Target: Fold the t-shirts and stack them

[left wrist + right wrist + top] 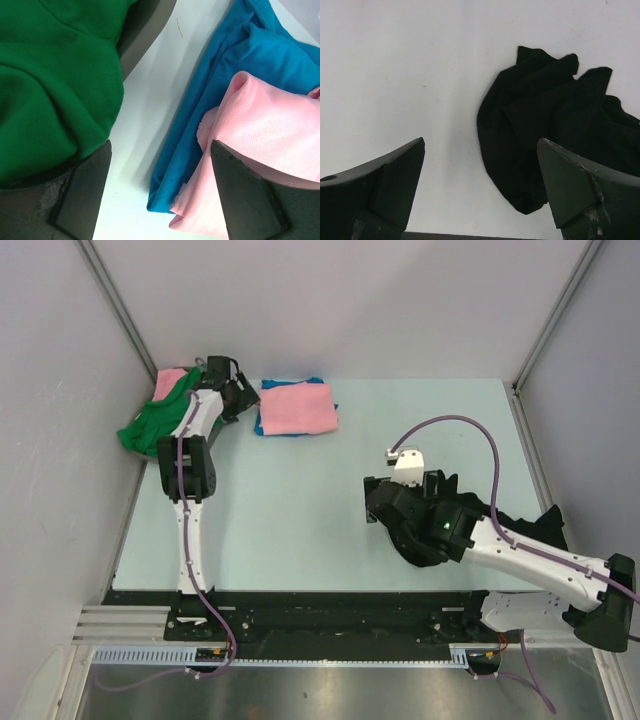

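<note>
A folded pink t-shirt (299, 406) lies on a folded blue t-shirt (262, 423) at the back of the table. A crumpled green t-shirt (150, 425) lies at the back left, with another pink cloth (169, 381) behind it. My left gripper (238, 393) is open and empty over the gap between them. Its wrist view shows the left gripper (160, 190), green t-shirt (50, 75), blue t-shirt (235, 75) and pink t-shirt (270, 130). A crumpled black t-shirt (545, 522) lies at the right under my right arm. My right gripper (380, 502) is open and empty, high over the table, with the black t-shirt (550, 130) just ahead on the right of the right gripper (480, 185).
Grey walls close the left, back and right sides of the pale table (300, 510). The black rail (330, 612) with the arm bases runs along the near edge. A purple cable (470, 430) loops above the right arm.
</note>
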You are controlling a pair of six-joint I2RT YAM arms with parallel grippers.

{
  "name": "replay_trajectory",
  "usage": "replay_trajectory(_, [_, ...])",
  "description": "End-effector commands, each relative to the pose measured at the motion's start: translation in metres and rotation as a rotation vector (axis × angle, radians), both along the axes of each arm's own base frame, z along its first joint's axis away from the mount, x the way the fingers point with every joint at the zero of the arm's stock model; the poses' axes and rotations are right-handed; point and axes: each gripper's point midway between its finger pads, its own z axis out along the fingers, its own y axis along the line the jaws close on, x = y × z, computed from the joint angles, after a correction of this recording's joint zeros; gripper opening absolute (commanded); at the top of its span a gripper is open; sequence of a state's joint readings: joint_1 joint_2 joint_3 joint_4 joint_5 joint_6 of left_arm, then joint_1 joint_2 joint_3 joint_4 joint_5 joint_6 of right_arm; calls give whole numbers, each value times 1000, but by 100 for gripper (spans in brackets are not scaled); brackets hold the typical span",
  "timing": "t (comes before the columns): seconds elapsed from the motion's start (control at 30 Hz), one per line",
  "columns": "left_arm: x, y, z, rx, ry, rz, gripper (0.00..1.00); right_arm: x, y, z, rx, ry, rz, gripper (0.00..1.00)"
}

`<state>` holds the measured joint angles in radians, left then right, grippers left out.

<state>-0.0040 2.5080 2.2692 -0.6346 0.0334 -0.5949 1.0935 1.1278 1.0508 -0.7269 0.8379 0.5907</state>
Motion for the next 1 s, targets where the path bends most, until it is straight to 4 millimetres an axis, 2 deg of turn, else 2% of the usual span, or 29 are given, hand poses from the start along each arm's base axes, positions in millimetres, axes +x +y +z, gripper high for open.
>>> replay_trajectory(0.0, [1,94,43,151,-77,160,86,10,-18,-23,-38,54,-61,100])
replay_trajectory(0.03, [0,99,47,166,-79,166,86,19,-27,-31,-32,84,-93,100])
replay_trajectory(0.1, [1,110,59,178,-103,169,86,19,-27,-51,-18,172,-62,100])
replay_trajectory(0.17, [1,114,65,185,-110,172,86,30,-34,-66,-6,214,-82,100])
replay_trajectory(0.27, [0,114,61,158,-107,175,86,36,-30,-93,-5,307,-59,100])
replay_trajectory(0.47, [3,113,66,121,-127,198,87,46,-15,-130,-12,395,-36,100])
replay_trajectory(0.6, [1,123,59,107,-106,240,86,45,-13,-140,-34,413,-37,100])
replay_trajectory(0.67, [-7,113,47,83,-91,211,86,47,-13,-142,-52,410,-33,100])
replay_trajectory(0.73, [-16,91,42,55,-100,177,86,50,-11,-147,-59,409,-20,100])
replay_trajectory(0.77, [-29,82,36,53,-105,167,86,51,-6,-147,-47,414,-2,100])
replay_trajectory(0.83, [-42,56,36,52,-109,137,86,55,-2,-155,-61,426,17,100])
replay_trajectory(0.87, [-57,37,37,48,-115,110,86,57,3,-158,-64,437,34,100])
replay_trajectory(0.9, [-66,27,36,37,-114,104,86,58,2,-161,-86,446,39,100])
replay_trajectory(0.93, [-77,20,34,24,-104,105,86,58,1,-174,-121,475,33,100])
replay_trajectory(0.97, [-97,-6,19,3,-85,69,86,60,-3,-178,-144,473,18,100])
